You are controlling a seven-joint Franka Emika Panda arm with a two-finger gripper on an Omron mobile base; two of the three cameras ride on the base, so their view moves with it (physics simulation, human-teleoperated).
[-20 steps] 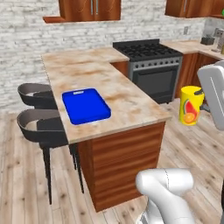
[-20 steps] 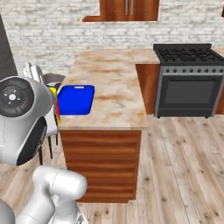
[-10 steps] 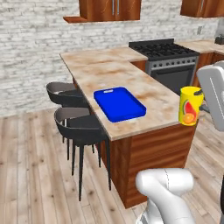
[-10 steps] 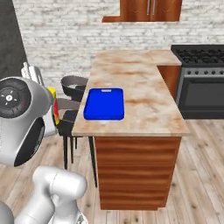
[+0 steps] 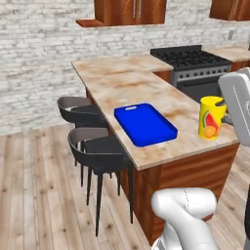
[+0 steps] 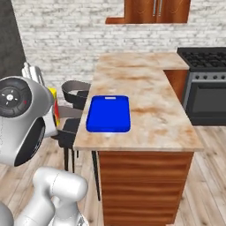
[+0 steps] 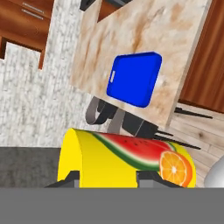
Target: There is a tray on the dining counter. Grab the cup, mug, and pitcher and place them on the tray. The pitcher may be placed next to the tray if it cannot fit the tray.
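Two dark bar stools (image 5: 95, 146) stand at 9 o'clock of the surface on the pale plank floor (image 5: 34, 195); a black stove (image 5: 193, 66) sits at 2 o'clock; reddish wood cabinets (image 5: 129, 10) hang on the grey brick wall (image 5: 34, 58).

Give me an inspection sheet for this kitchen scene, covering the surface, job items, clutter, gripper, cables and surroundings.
Surface: dining counter, marbled beige stone on a reddish wood base.
Job's things: blue tray flat on the counter, nothing on it; yellow cup carried upright in the air, short of the tray.
Clutter: nothing seen.
Gripper: gripper shut on the cup.
Cables: nothing seen.
Surroundings: two dark stools beside the counter, stove, brick wall, wood floor.
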